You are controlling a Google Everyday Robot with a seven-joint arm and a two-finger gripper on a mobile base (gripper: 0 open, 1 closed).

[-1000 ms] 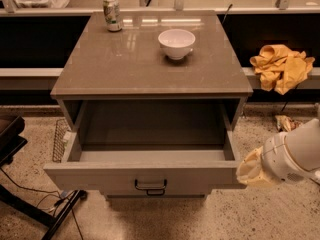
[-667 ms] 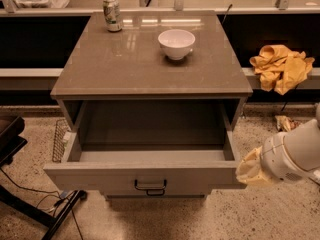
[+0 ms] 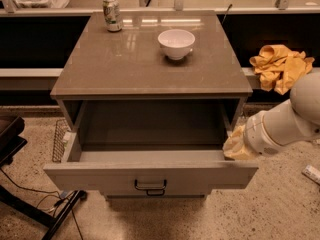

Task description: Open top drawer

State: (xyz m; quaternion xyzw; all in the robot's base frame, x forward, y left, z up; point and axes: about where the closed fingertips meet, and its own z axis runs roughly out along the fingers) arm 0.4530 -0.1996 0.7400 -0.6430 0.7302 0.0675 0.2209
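Note:
The top drawer (image 3: 150,176) stands pulled far out of the grey-beige cabinet, showing its deep plain grey interior (image 3: 150,129). Its small dark pull handle (image 3: 150,186) is at the middle of the front panel. My arm (image 3: 290,121) comes in from the right. The gripper (image 3: 236,145), wrapped in a yellowish cover, sits at the drawer's right side wall near the front corner. The lower drawers are hidden under the open one.
On the cabinet top (image 3: 125,64) stand a white bowl (image 3: 176,43) and a drink can (image 3: 112,14). A yellow cloth (image 3: 280,66) lies on the ledge at right. A black stand (image 3: 10,144) and cables are on the floor at left. A wire basket (image 3: 59,139) stands beside the cabinet.

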